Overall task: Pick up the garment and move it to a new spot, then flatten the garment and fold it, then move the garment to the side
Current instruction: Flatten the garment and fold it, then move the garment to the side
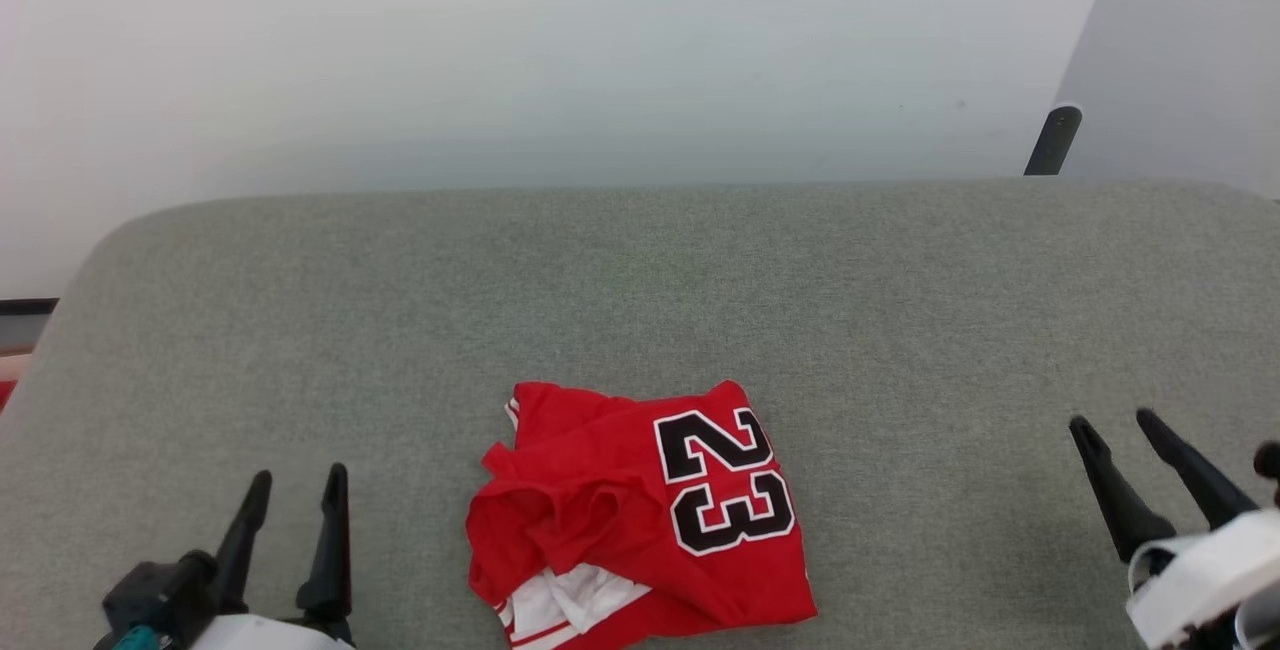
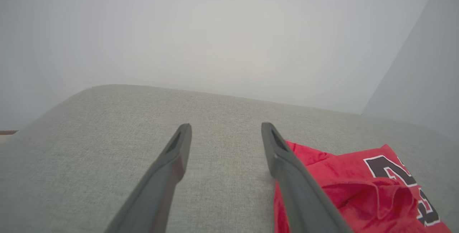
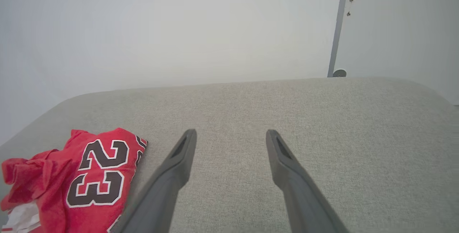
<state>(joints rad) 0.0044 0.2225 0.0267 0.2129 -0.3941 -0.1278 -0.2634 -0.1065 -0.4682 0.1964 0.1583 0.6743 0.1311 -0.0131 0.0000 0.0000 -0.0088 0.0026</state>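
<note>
The garment [image 1: 640, 515] is a red jersey with a black-and-white "23" and a bit of white sleeve showing. It lies crumpled near the front middle of the grey cushioned surface [image 1: 640, 280]. My left gripper [image 1: 298, 480] hovers open at the lower left, well left of the garment, with nothing between its fingers. In the left wrist view the garment [image 2: 362, 186] lies just right of my left gripper [image 2: 226, 127]. My right gripper [image 1: 1115, 422] stands open at the lower right, far from the cloth. In the right wrist view the garment [image 3: 71, 179] sits at the lower left of my right gripper [image 3: 231, 132].
The grey surface has rounded far corners and ends at a pale wall. A dark post [image 1: 1052, 140] stands behind the far right edge, beside a grey panel [image 1: 1180, 60]. Bare grey fabric spreads behind and to both sides of the garment.
</note>
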